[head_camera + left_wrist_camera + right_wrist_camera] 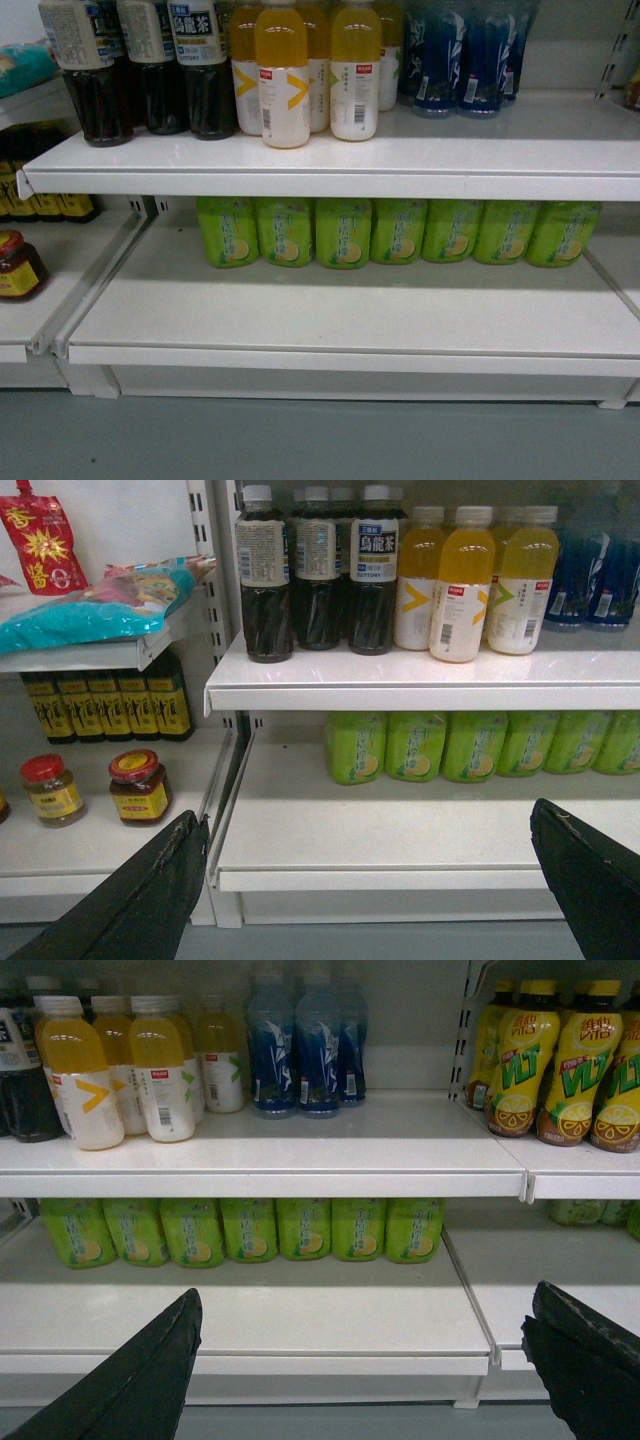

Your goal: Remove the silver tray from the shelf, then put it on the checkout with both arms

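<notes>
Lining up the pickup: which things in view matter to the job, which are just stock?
Job: shelf, left gripper, right gripper, both open; silver tray and checkout not in view.
Stock: green bottles, orange bottles, dark tea bottles, blue bottles, jars.

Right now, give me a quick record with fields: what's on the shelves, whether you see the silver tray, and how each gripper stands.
upper shelf: white metal shelf board holding dark tea bottles, yellow juice bottles, blue bottles
lower shelf: white board, row of green bottles at back, front bare
silver tray: not visible in any view
left gripper: open, empty
right gripper: open, empty
</notes>
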